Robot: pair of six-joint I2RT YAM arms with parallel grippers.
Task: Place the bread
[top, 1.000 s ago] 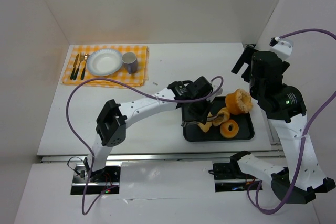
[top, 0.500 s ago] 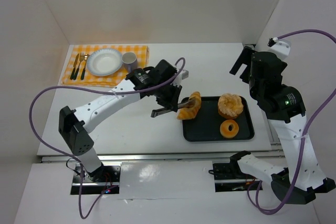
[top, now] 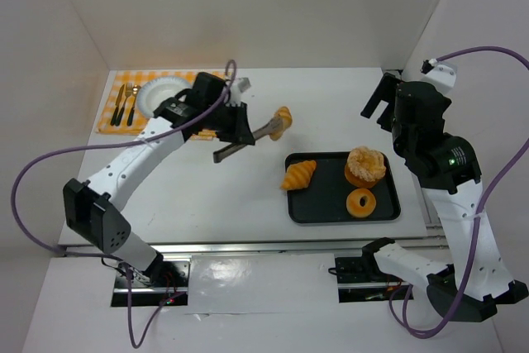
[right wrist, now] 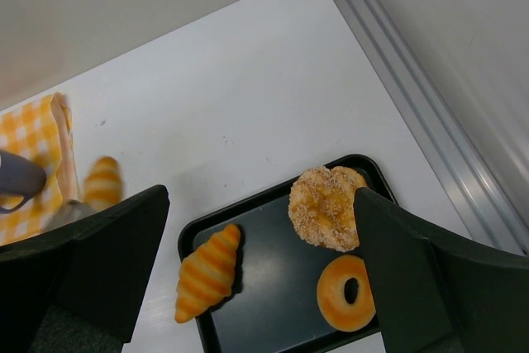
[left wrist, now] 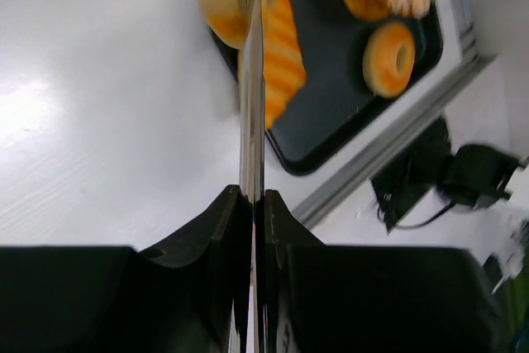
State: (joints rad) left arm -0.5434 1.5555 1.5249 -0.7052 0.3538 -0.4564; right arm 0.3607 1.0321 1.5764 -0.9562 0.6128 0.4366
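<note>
Since half a second earlier, your left arm (top: 140,150) had swung away from the tray (top: 331,200) toward the far-left corner of the table (top: 331,97), taking the bread (top: 283,119) with it, while a croissant (top: 299,174) lay at the tray's left edge, partly over the rim. Your right arm (top: 446,171) had not shifted; it stood raised at the right side of the table, and the right gripper (top: 378,97) was spread wide with nothing between its fingers. The yellow checked placemat (top: 111,126) lay in the far-left corner, your left arm crossing its right half. The left gripper (left wrist: 250,204) was clamped on a pair of metal tongs (top: 248,140), whose blades looked pressed together in the left wrist view. The tongs' far tips pinched the bread, a striped orange roll, held over bare table between the tray and the placemat and touching neither. On the placemat, the white plate (top: 157,97) was partly hidden by your left arm. On the tray, a round sugared pastry (top: 365,164) sat in the far-right part, with a ring doughnut (top: 361,202) just near of it. A grey mug (right wrist: 16,178) showed at the edge of the right wrist view, on the placemat. The cutlery (top: 126,105) lay left of the plate.
</note>
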